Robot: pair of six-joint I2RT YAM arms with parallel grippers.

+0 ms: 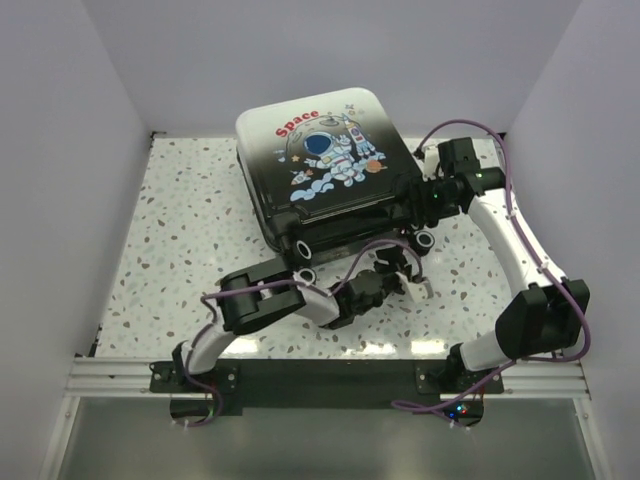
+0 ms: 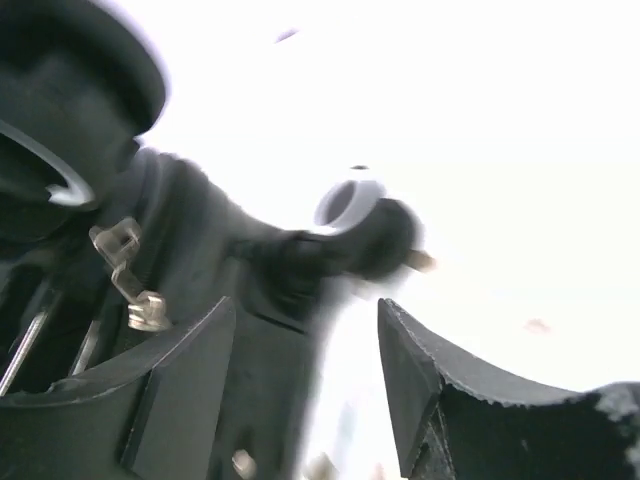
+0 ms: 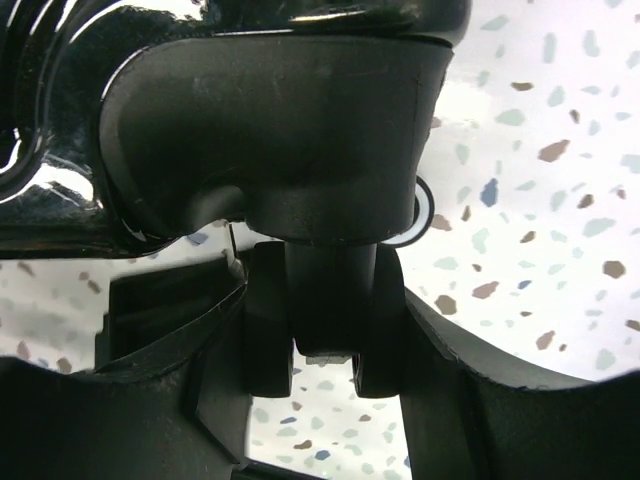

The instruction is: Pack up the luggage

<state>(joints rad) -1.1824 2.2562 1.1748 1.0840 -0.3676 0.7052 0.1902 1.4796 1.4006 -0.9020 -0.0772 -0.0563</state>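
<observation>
On the speckled tabletop (image 1: 180,230), the luggage (image 1: 325,150) is laid flat and closed at far centre, one caster wheel (image 3: 270,330) is clamped by the right gripper (image 1: 428,197), the jaws of the left gripper (image 1: 408,278) are set apart, empty, beside the wheeled edge, and packing is judged nearly complete, fastening unconfirmed.

Seen from the left wrist, the luggage (image 2: 220,260) is blurred (cropped leftward).
</observation>
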